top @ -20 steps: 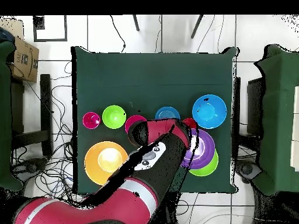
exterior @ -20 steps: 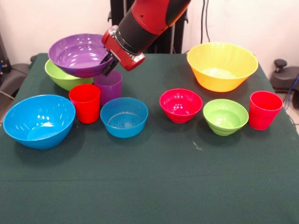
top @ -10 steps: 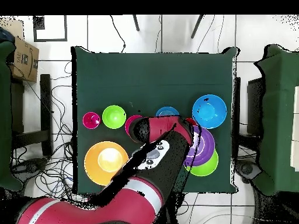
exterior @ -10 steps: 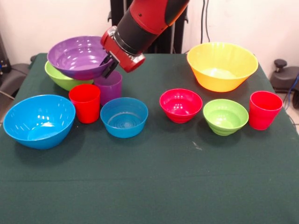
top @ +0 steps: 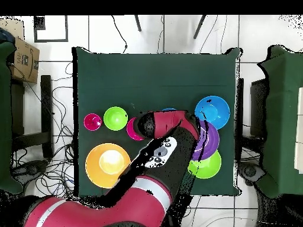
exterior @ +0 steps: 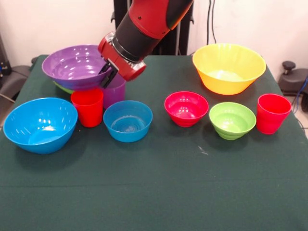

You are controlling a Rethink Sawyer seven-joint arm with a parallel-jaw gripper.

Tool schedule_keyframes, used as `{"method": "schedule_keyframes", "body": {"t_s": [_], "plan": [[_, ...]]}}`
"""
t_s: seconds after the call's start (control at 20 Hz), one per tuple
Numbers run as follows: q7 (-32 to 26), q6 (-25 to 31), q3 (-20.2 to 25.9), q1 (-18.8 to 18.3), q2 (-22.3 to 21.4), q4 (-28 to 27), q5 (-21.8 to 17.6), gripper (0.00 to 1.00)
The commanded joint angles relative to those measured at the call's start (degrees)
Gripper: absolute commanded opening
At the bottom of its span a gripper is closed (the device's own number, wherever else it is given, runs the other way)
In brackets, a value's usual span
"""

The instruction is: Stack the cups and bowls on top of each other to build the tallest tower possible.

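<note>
We see the gripper (exterior: 109, 73) clamped on the right rim of the large purple bowl (exterior: 73, 66), holding it lifted at the far left of the table (exterior: 159, 187), above the lime green bowl (exterior: 62, 88) and touching the purple cup (exterior: 114, 91). Nearer us stand a red cup (exterior: 87, 106), a large blue bowl (exterior: 39, 124) and a small blue bowl (exterior: 127, 120). The yellow bowl (exterior: 228, 67) sits far right.

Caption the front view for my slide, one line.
Sawyer's gripper holds the large purple bowl by its rim above the lime green bowl, with cups and bowls spread across the green table.
</note>
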Motion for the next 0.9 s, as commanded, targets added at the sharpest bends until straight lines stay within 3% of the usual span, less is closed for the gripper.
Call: {"method": "schedule_keyframes", "body": {"t_s": [0.05, 0.55, 0.9], "plan": [[-3.88, 9.08, 9.06, -1.06, 3.37, -7.12, 0.10, 0.00], [-2.88, 12.26, 9.65, -1.01, 4.21, -9.62, 0.01, 0.00], [-2.26, 11.43, 9.72, -0.91, 4.11, -8.65, -0.69, 0.00]]}}
